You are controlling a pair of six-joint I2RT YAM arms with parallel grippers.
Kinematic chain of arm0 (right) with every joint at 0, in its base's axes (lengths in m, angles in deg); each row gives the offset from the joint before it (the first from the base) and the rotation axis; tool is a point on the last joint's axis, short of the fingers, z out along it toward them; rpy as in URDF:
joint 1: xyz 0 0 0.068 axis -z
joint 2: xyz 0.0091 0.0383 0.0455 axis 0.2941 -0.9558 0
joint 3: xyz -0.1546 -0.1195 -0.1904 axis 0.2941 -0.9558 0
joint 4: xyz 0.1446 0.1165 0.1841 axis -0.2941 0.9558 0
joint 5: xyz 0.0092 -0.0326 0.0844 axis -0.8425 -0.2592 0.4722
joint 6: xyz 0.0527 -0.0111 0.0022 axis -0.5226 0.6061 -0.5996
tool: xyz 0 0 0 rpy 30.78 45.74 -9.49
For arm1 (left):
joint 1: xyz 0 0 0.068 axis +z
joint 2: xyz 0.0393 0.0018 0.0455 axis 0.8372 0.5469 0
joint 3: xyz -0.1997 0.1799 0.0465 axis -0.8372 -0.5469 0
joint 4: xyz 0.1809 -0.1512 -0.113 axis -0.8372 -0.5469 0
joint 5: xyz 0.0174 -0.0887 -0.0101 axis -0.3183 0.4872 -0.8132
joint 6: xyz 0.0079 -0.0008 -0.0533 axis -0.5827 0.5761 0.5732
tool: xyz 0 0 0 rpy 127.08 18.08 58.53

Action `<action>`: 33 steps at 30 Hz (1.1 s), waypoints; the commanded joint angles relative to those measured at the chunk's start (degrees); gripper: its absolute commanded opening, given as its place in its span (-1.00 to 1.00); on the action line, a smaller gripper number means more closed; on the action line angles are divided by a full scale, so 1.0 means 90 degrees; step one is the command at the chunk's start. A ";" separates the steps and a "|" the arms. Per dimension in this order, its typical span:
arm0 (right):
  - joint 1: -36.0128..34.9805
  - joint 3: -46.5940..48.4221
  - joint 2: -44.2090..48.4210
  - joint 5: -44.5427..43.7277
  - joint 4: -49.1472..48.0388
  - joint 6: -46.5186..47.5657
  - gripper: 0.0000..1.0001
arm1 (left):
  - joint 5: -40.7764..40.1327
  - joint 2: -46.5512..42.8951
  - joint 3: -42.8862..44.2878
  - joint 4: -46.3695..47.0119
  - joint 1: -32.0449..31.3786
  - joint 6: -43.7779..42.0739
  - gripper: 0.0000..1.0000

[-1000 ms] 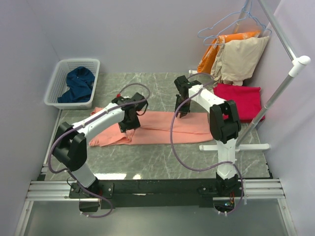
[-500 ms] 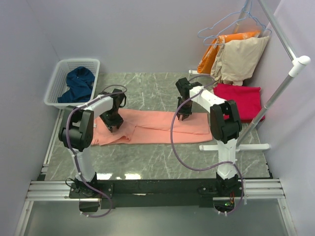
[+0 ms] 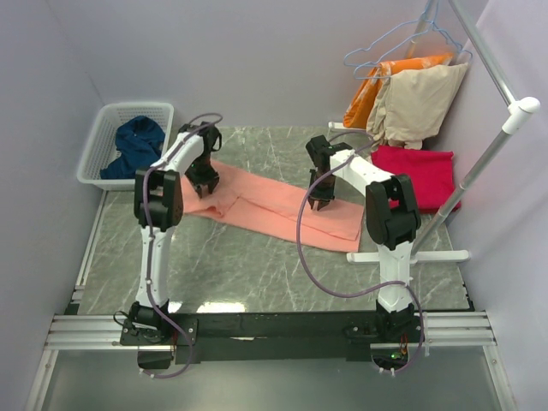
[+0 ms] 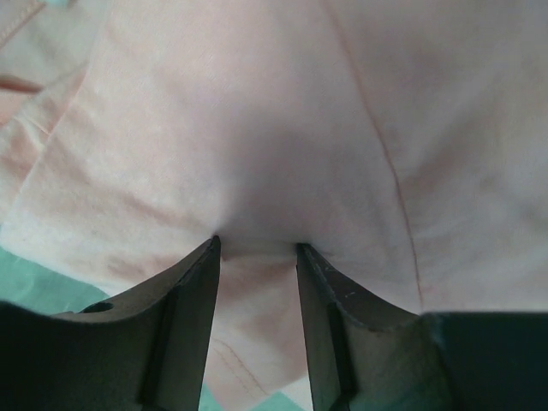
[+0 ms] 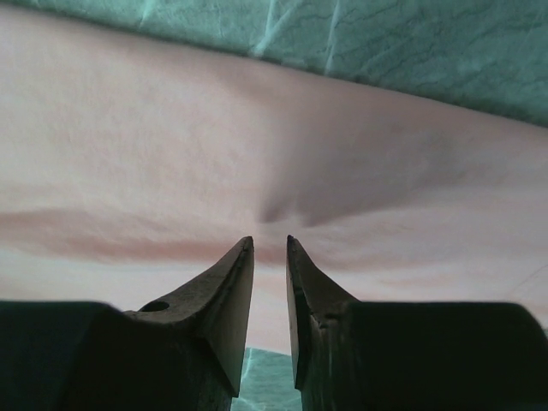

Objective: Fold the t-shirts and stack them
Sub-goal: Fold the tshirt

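The salmon-pink t-shirt (image 3: 282,210), folded into a long band, lies slanted across the table from back left to front right. My left gripper (image 3: 203,180) is at its back-left end, jaws partly closed with a thick fold of the pink cloth (image 4: 257,154) between the tips (image 4: 257,247). Over the band's right part, my right gripper (image 3: 321,199) hovers just above the flat cloth (image 5: 282,210), its tips (image 5: 270,240) nearly together. The crimson-red t-shirt (image 3: 417,175) lies folded at the right. The navy-blue t-shirt (image 3: 137,147) is crumpled in the basket.
A white basket (image 3: 94,163) stands at the back left. At the right is a clothes rack with a slanting pole (image 3: 488,158) and white base (image 3: 411,255). Orange (image 3: 368,98) and beige (image 3: 419,103) garments hang on hangers at the back right.
My left arm swung from the front middle to the back left, dragging the pink shirt's left end with it; the band now lies slanted. The right gripper stayed in place.
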 commanded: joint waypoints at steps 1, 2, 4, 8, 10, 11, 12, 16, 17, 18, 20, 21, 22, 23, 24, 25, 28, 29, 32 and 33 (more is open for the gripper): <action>0.0113 0.0271 0.0338 -0.0252 0.0149 0.0069 -0.41 | 0.0077 0.1651 0.1508 0.0999 0.0031 -0.0218 -0.01; 0.0133 0.0281 0.0357 -0.0243 0.0149 0.0088 -0.41 | 0.0134 0.1846 0.1898 0.1066 0.0031 -0.0286 -0.01; 0.0162 0.0320 0.0455 -0.0281 0.0168 0.0108 -0.41 | 0.0659 0.1819 0.1893 0.1706 0.0060 -0.0433 0.00; 0.0308 0.0359 0.0670 -0.0291 0.0120 0.0137 -0.41 | 0.1754 0.1292 0.0967 0.3456 0.0138 -0.0570 0.08; 0.0357 0.0495 0.0690 -0.0408 0.0217 0.0225 -0.40 | 0.2232 0.1214 0.0887 0.3955 0.0138 -0.0686 0.09; 0.0377 0.0535 0.0680 -0.0437 0.0246 0.0273 -0.39 | 0.2389 0.1233 0.0954 0.4325 0.0138 -0.0706 0.11; 0.0396 0.0593 0.0641 -0.0467 0.0334 0.0409 -0.37 | 0.2488 0.1233 0.1003 0.4483 0.0129 -0.0745 0.11; 0.0396 0.0877 0.0436 -0.0545 0.0627 0.0801 -0.30 | 0.2664 0.1204 0.1316 0.5021 0.0138 -0.1077 0.18; 0.0387 0.0858 0.0416 -0.0516 0.0647 0.0917 -0.28 | 0.2722 0.1165 0.1345 0.5138 0.0138 -0.1155 0.24; 0.0367 0.0829 0.0416 -0.0516 0.0676 0.0976 -0.27 | 0.2742 0.1126 0.1336 0.5410 0.0138 -0.1282 0.29; 0.0348 0.0653 0.0445 -0.0409 0.0647 0.1123 -0.23 | 0.2752 0.1067 0.1355 0.5655 0.0158 -0.1332 0.39; 0.0328 0.0595 0.0445 -0.0370 0.0666 0.1172 -0.20 | 0.2820 0.1067 0.1404 0.5792 0.0167 -0.1322 0.41; 0.0309 0.0488 0.0445 -0.0302 0.0686 0.1192 -0.19 | 0.2850 0.1096 0.1472 0.5832 0.0187 -0.1303 0.43; 0.0299 0.0429 0.0445 -0.0175 0.0725 0.1279 -0.19 | 0.2898 0.1116 0.1588 0.5861 0.0197 -0.1293 0.45; 0.0280 0.0360 0.0474 -0.0116 0.0754 0.1318 -0.18 | 0.2889 0.1096 0.1619 0.5871 0.0206 -0.1254 0.46; 0.0212 0.0186 0.0504 -0.0106 0.0745 0.1338 -0.18 | 0.2908 0.0980 0.1600 0.6007 0.0197 -0.1263 0.46; 0.0114 -0.0283 0.0719 0.0039 0.0638 0.1397 -0.09 | 0.2705 0.0377 0.0793 0.6630 0.0197 -0.1224 0.45; 0.0075 -0.0391 0.0767 0.0099 0.0608 0.1407 -0.07 | 0.2674 0.0190 0.0576 0.6817 0.0206 -0.1234 0.45; -0.0071 -0.0811 0.0865 0.0295 0.0511 0.1397 -0.02 | 0.2333 -0.0514 -0.0011 0.7121 0.0207 -0.1263 0.46; -0.0082 -0.0919 0.0894 0.0324 0.0443 0.1387 0.00 | 0.2274 -0.0650 -0.0070 0.7083 0.0207 -0.1302 0.46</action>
